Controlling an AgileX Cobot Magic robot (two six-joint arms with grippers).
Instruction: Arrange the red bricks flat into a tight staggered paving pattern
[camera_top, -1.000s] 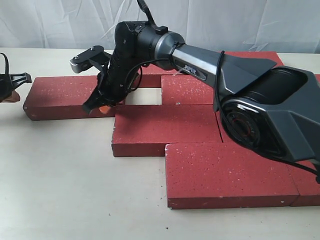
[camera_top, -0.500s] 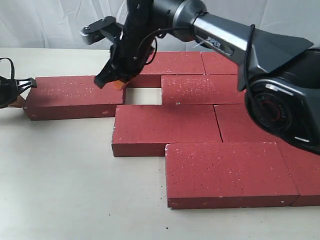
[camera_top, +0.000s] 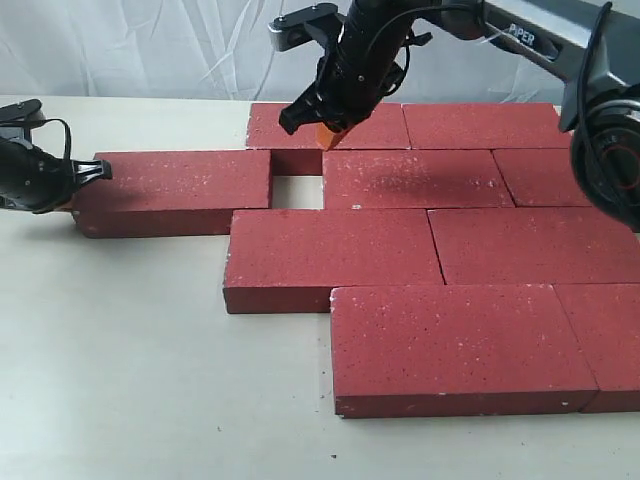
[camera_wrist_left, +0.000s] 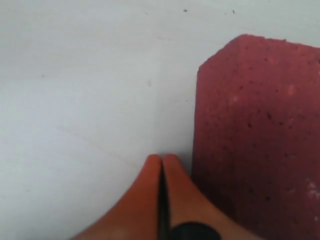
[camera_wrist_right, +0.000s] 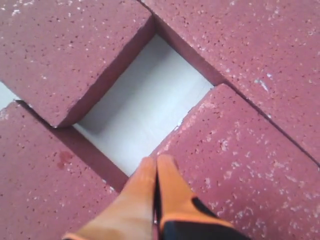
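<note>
Red bricks, flat on a pale table in staggered rows, packed tight except for one square gap in the second row from the back.

Left of the gap, one loose brick, now nearer to it than a second ago. Gap narrower, not yet shut.

At that brick's end farthest from the gap, left gripper, moved in since a second ago, jaws pressed together, holding nothing, orange pads right against the end face, apparently shoving.

Above and just behind the gap, right gripper, jaws likewise closed and empty, lifted clear of the brick's gap-side end.

Paving nearly tight. Probably one more push toward the gap to finish that row.
</note>
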